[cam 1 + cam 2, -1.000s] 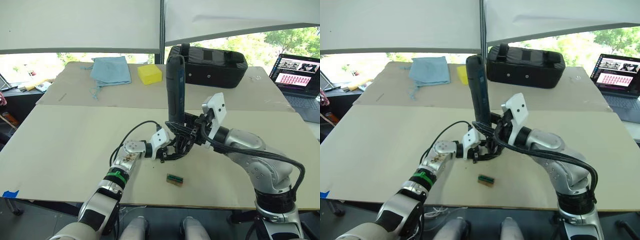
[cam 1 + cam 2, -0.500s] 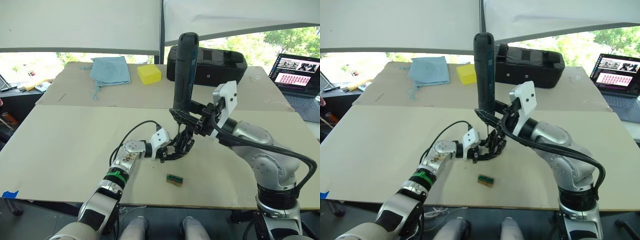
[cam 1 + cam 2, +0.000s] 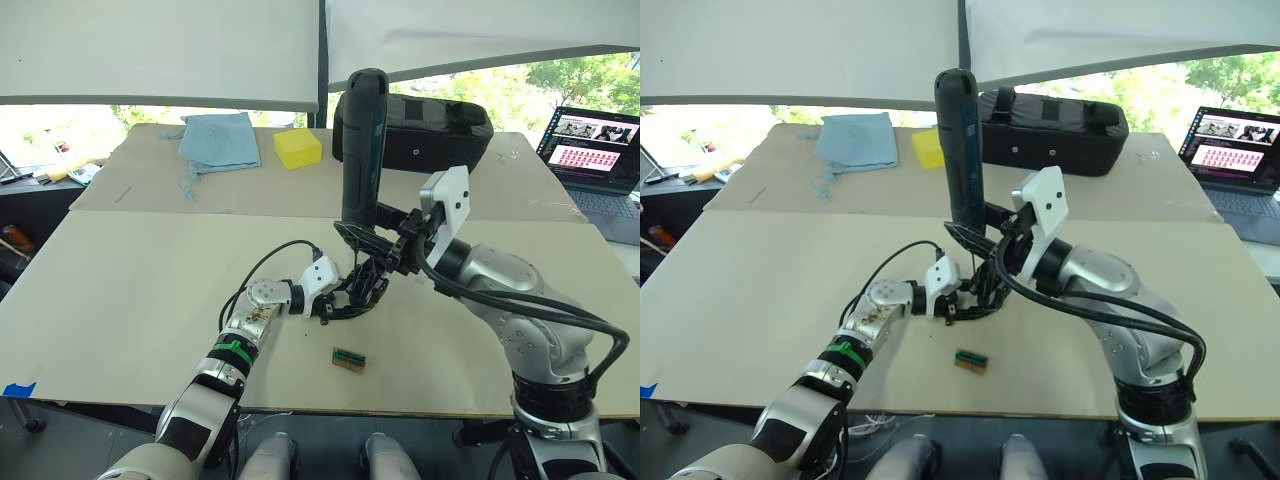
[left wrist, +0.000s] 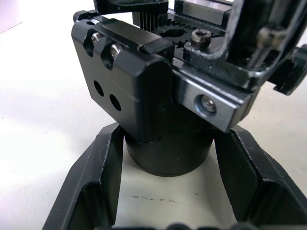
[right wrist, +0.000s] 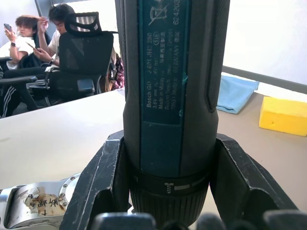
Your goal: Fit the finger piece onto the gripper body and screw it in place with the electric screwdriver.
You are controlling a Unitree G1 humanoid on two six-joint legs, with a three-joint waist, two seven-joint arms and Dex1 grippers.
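Beige table point(image 3: 120, 290), white blinds point(image 3: 150, 50) over bright windows — trees outside, black office chair point(image 5: 84, 57)

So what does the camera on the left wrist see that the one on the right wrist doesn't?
The left wrist view shows the gripper body up close, its screws and holes, held between the left gripper's fingers on the table. The right wrist view shows the electric screwdriver clamped upright in the right gripper, with a blue cloth, a yellow sponge and seated people behind. Both show the pale table.
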